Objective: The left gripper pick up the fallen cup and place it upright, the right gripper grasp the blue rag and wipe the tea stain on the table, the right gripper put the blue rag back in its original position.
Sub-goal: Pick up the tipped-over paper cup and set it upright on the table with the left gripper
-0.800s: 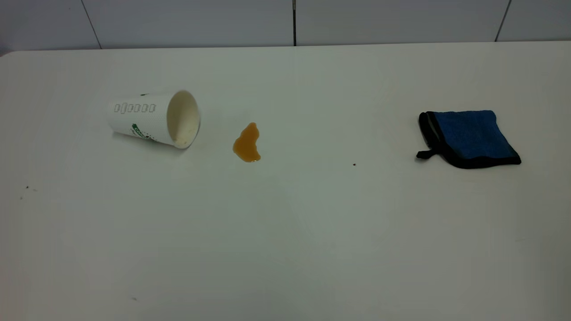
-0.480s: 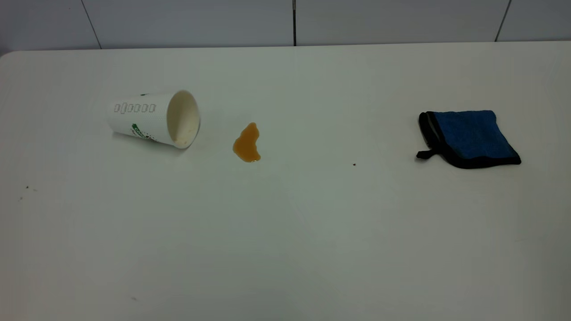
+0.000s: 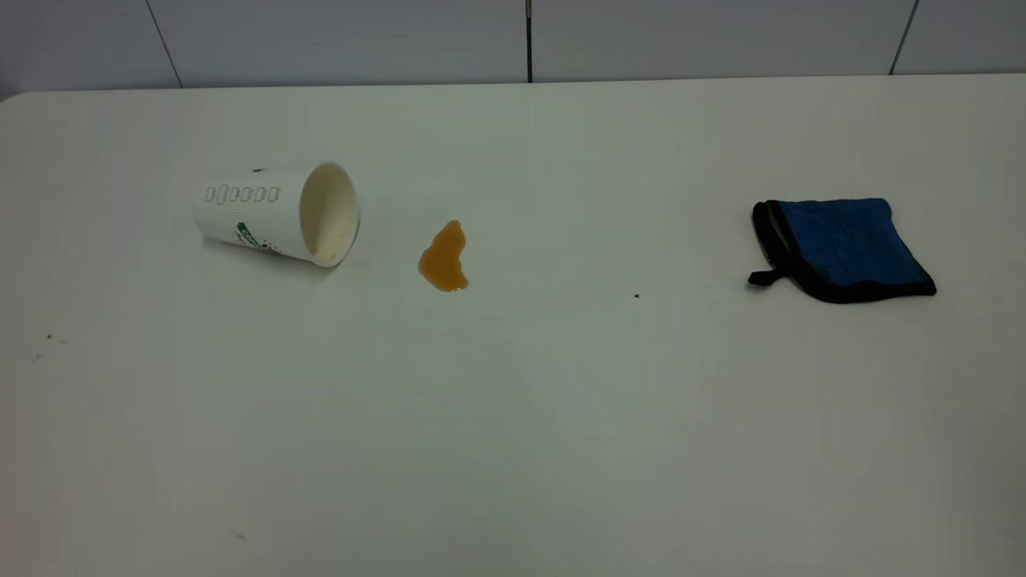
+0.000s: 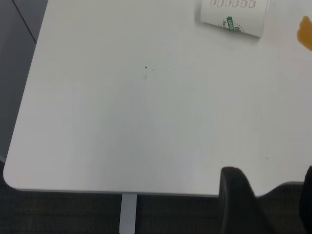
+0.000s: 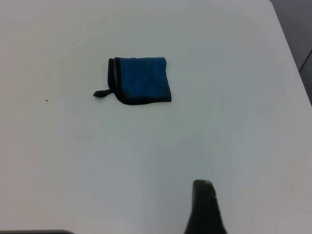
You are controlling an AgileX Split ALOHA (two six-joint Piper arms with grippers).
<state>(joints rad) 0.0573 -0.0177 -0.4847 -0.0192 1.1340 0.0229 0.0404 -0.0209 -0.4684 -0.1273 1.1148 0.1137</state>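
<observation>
While on its side, cup [image 4: 234,17] well apart from left tool [image 4: 265,202].

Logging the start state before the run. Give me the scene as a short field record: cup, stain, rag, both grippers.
cup: on its side, mouth toward the stain
tea stain: amber puddle beside the cup, unwiped
blue rag: folded, lying far from the stain, untouched
left gripper: near table edge, holding nothing
right gripper: short of the rag, holding nothing
table: white

Left tool [image 4: 267,204]: two dark fingers visible, spread apart. Right tool [image 5: 205,207]: one dark finger visible.
</observation>
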